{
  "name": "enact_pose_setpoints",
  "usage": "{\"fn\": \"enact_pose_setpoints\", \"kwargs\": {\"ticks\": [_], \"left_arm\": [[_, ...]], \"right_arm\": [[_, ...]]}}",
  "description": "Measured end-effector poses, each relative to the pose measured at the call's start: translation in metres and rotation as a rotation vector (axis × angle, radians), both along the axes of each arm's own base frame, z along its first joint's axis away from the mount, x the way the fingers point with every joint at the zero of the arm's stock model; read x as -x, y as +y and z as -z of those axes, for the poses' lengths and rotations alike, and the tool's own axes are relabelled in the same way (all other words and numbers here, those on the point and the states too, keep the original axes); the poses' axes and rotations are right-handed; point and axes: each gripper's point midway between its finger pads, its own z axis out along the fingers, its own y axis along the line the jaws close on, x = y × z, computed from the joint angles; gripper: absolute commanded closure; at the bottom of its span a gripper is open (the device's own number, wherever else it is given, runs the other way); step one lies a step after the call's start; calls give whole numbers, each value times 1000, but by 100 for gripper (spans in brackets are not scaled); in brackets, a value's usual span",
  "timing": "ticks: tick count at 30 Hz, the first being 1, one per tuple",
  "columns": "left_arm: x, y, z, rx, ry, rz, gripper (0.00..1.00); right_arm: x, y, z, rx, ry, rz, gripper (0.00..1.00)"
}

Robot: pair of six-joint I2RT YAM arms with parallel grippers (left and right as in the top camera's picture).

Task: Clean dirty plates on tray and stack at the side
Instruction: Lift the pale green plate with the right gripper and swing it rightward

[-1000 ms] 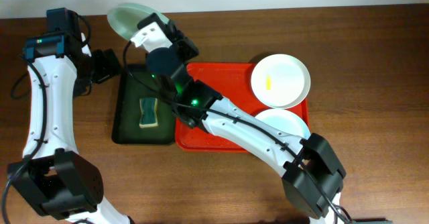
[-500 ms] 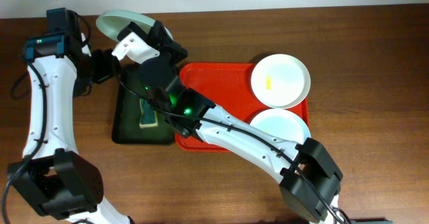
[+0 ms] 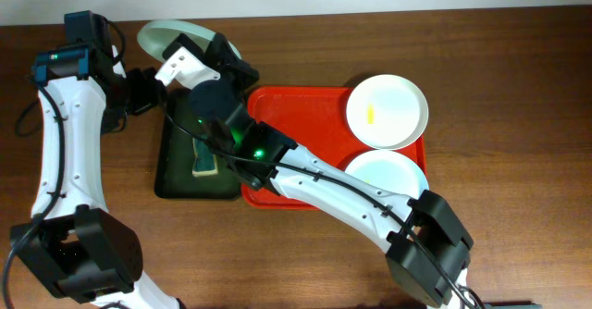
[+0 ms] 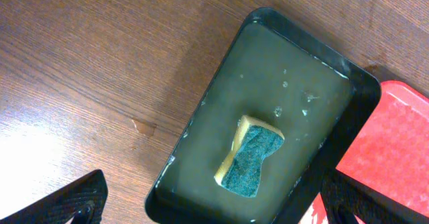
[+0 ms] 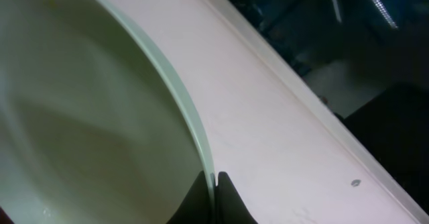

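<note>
Right gripper pinches mint plate rim; left gripper gapes.

A dark green tray is set on a brown wooden table; a sponge is laid inside it, yellow beneath, its dark green scouring face turned up; in the left wrist view the sponge is seen slightly pinched at its middle; pale wet specks are scattered over the tray floor.
</note>
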Motion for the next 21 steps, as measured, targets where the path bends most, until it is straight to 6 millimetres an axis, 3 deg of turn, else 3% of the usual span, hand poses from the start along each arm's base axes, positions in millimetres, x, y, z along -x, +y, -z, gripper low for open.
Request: {"fn": "enact_pose_setpoints", "kwargs": {"ticks": [3,6,8,10,12,14,18,21], "left_arm": [[0,0,0,0,0,0,1],[0,0,0,0,0,0,1],[0,0,0,0,2,0,1],[0,0,0,2,2,0,0],[0,0,0,2,2,1,1],[0,-1,0,3,1,1,1],[0,0,0,3,2,1,0],[0,0,0,3,2,1,1]], "right_arm": [[-5,-10,20,10,71,24,96],[-14,-35,52,-95,198,103,96],[-17,-58,82,-182,319,178,96],[-15,-84,125,-299,505,247,96],[-10,-94,148,-391,634,268,96],[-7,-92,163,-495,753,248,96],[-1,-76,172,-632,903,168,96],[-3,-91,176,-669,964,181,96]]}}
